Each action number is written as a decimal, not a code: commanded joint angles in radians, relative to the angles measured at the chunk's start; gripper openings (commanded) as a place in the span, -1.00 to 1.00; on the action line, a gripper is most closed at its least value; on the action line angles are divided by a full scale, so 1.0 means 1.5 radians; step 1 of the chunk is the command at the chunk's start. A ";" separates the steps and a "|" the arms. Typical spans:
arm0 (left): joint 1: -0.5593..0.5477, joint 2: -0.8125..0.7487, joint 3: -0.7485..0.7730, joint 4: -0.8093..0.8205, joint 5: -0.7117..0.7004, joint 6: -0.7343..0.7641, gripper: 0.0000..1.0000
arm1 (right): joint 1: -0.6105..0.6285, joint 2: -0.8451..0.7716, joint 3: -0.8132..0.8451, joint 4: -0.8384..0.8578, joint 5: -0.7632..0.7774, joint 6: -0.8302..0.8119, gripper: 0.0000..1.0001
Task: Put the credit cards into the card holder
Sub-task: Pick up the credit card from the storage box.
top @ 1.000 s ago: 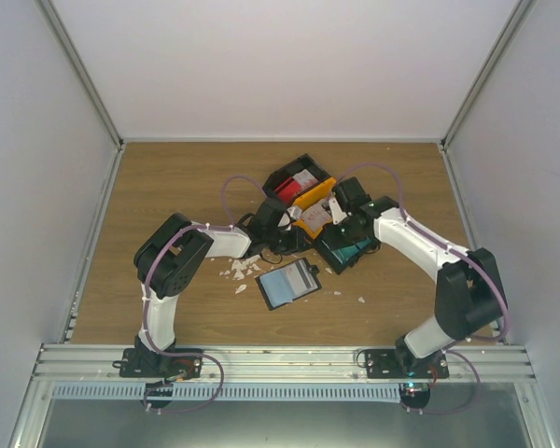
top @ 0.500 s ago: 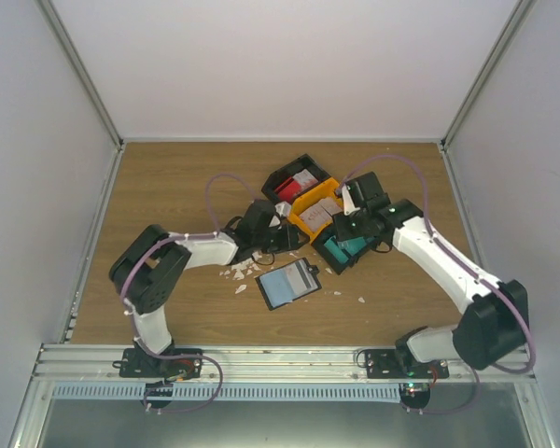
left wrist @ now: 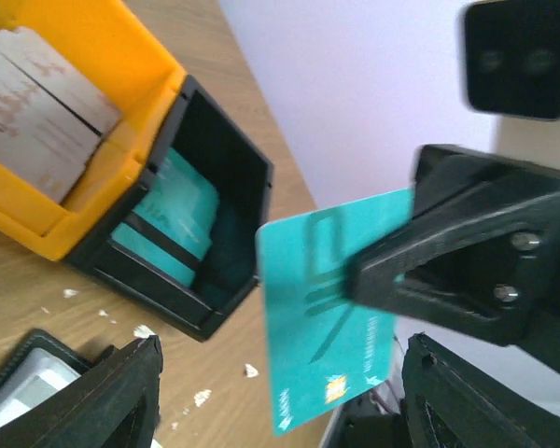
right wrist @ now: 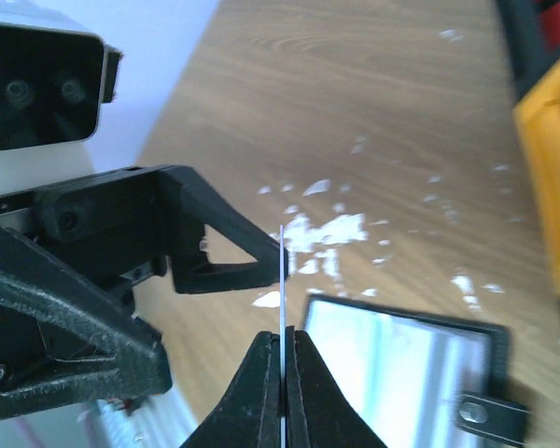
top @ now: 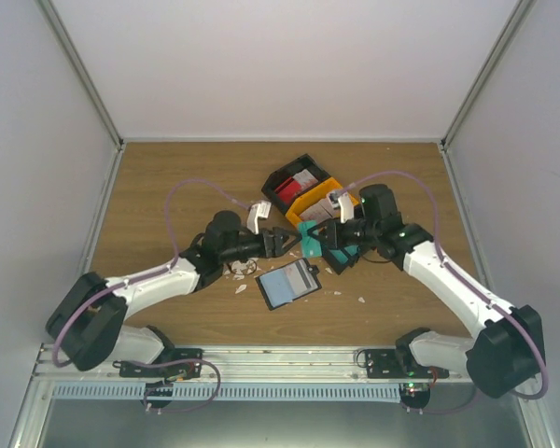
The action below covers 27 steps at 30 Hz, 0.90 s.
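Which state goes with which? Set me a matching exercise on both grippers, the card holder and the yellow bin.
Things:
1. left gripper
2. right gripper
3. card holder
4. yellow bin

States:
A. lies unfolded on the table
B. pinches a teal card
C. jaws wide apart, nothing held
D. contains whitish cards

Pairs: 1-C; 2-B; 3-A; 4-D

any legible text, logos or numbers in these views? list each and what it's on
Nothing here is legible.
Teal card, held in the right gripper: white print near its lower edge, too blurred to read.
Whitish cards in the yellow bin: reddish marks, too blurred to read.
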 commanded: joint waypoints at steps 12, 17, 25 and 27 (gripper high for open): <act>-0.020 -0.077 -0.104 0.182 0.103 -0.063 -0.34 | 0.004 -0.028 -0.090 0.241 -0.301 0.126 -0.99; -0.021 -0.101 -0.135 0.244 0.107 -0.074 -0.94 | 0.004 -0.023 -0.099 0.268 -0.338 0.153 -0.99; -0.017 -0.141 -0.142 0.161 0.052 -0.048 -1.00 | 0.004 -0.059 -0.071 0.132 -0.183 0.105 0.03; -0.016 -0.149 -0.143 0.114 0.018 -0.042 -1.00 | 0.004 -0.079 -0.072 0.097 -0.108 0.095 0.16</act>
